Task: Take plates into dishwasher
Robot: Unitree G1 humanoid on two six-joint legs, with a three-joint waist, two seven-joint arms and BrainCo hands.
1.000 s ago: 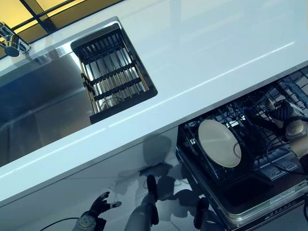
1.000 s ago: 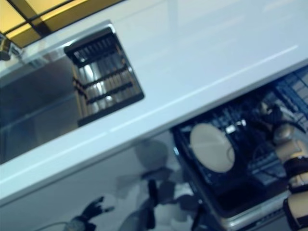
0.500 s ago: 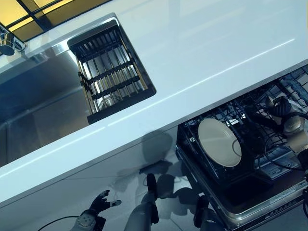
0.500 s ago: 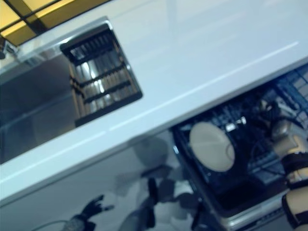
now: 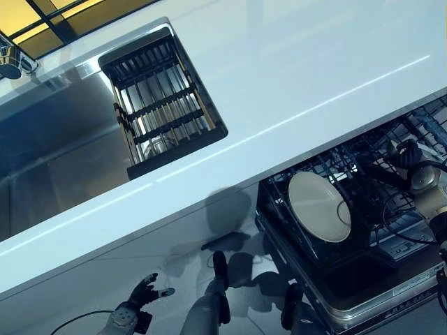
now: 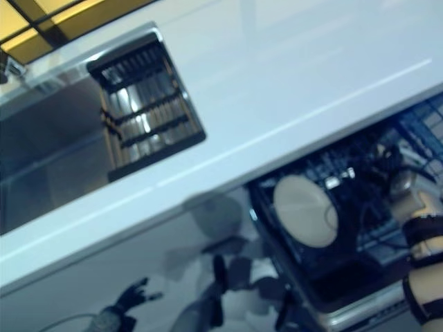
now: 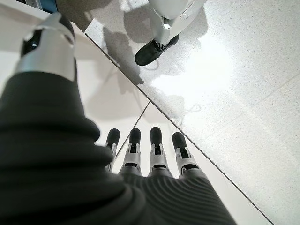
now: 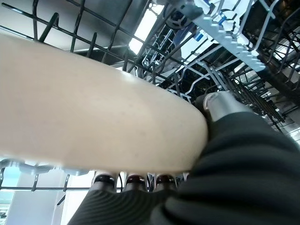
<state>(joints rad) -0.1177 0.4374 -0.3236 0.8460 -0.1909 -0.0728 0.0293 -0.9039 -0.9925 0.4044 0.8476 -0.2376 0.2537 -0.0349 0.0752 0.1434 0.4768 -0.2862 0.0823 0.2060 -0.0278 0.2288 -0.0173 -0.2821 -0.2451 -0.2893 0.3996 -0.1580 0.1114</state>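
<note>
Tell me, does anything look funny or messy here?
Nothing stands out. The cream plate stands on edge in the dishwasher's lower rack, with the right hand gripping a second plate's rim. The left hand hangs open near the floor, and nothing looks spilled or broken.

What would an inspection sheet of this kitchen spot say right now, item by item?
Surface: white countertop, bare; steel sink set into it.
Job's things: one cream plate in the right hand, another standing on edge in the dishwasher rack, which is pulled out below the counter.
Clutter: dark slatted drainer across the sink's end; tap at the corner.
Hands: right hand down in the rack, thumb and fingers on either side of the second plate's rim; left hand open, fingers straight over the floor, holding nothing.
Cables: black ones by both arms.
Surroundings: pale speckled floor.
</note>
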